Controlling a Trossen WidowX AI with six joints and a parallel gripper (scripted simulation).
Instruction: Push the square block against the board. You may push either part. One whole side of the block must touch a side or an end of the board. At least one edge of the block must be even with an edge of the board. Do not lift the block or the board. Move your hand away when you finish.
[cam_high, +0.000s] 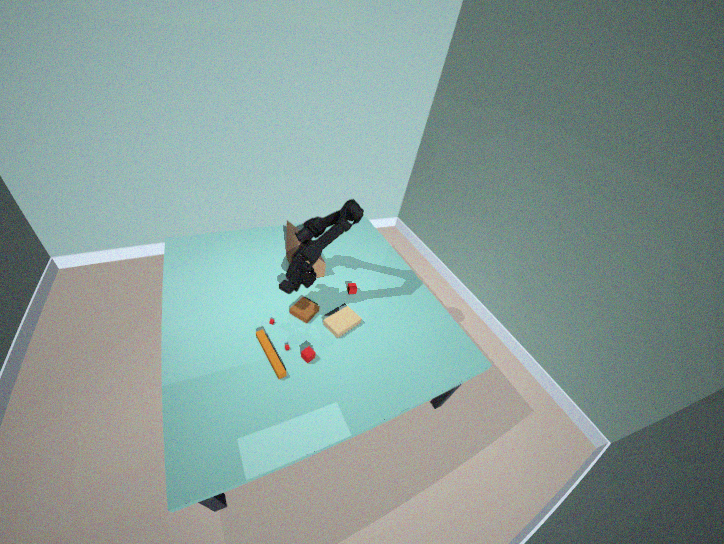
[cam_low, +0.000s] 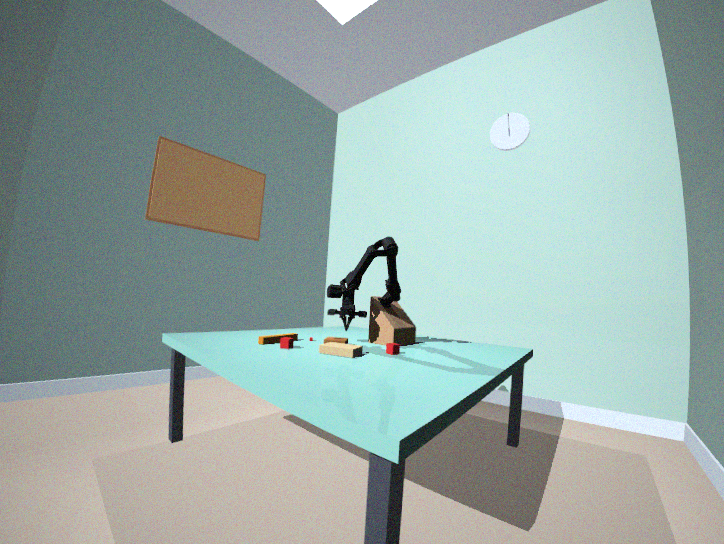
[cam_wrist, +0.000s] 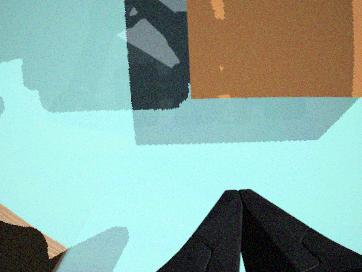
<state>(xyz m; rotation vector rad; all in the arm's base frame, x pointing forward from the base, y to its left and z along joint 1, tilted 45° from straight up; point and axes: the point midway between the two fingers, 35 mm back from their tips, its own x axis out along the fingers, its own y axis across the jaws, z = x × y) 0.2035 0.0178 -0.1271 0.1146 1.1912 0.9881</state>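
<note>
The square brown block (cam_high: 304, 311) (cam_low: 335, 341) (cam_wrist: 270, 50) lies flat on the table. A pale thick slab (cam_high: 343, 321) (cam_low: 340, 350) lies close to it with a gap between them. A long orange bar (cam_high: 270, 353) (cam_low: 278, 339) lies on the block's other side, farther off. I cannot tell for certain whether the slab or the bar is the board; the block touches neither. My gripper (cam_low: 346, 327) (cam_wrist: 237, 202) is shut and empty, pointing down above the table, just off the block's edge on the arm-base side. In the top view its fingertips are hidden by the arm.
A red cube (cam_high: 307, 354) (cam_low: 286, 342) lies between bar and slab, with two smaller red cubes near the bar. Another red cube (cam_high: 352, 288) (cam_low: 392, 349) lies on the slab's arm-base side. The arm's wooden wedge mount (cam_high: 292, 244) (cam_low: 403, 335) stands behind the gripper.
</note>
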